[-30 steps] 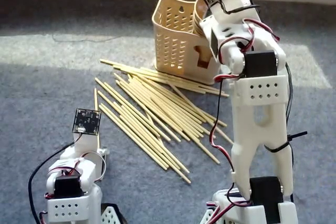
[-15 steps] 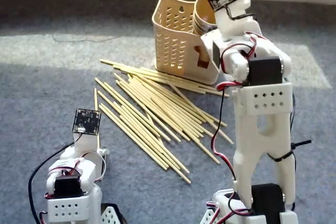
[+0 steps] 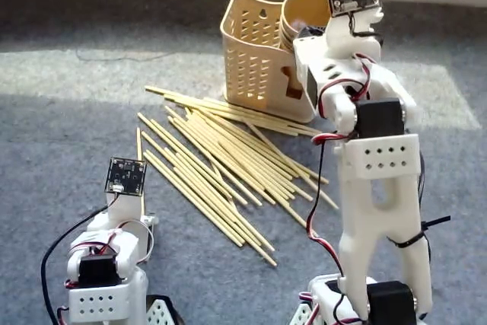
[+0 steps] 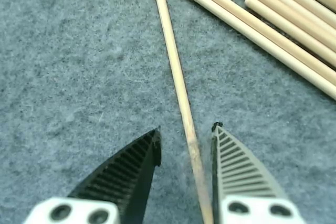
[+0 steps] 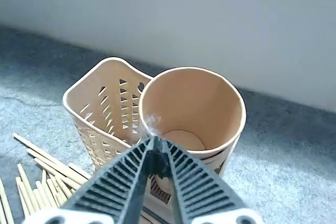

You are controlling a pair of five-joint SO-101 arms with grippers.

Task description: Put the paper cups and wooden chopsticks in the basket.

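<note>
Far left: left tool (image 4: 186, 128) low over grey surface (image 3: 68, 127), jaws narrowly apart, gripping nothing. Single chopstick (image 4: 176, 77) flat on surface betw. them, closer to the pale jaw. Mid: loose pile of wooden chopsticks (image 3: 228, 165) fanned flat, farthest ones right at foot of basket (image 3: 255, 66). Basket upright at back. Right: right tool (image 5: 155, 145) shut tight over near rim of paper cups (image 5: 191, 103), nested stack, mouth up, against basket's right side. Inside or just beside: can't tell.
</note>
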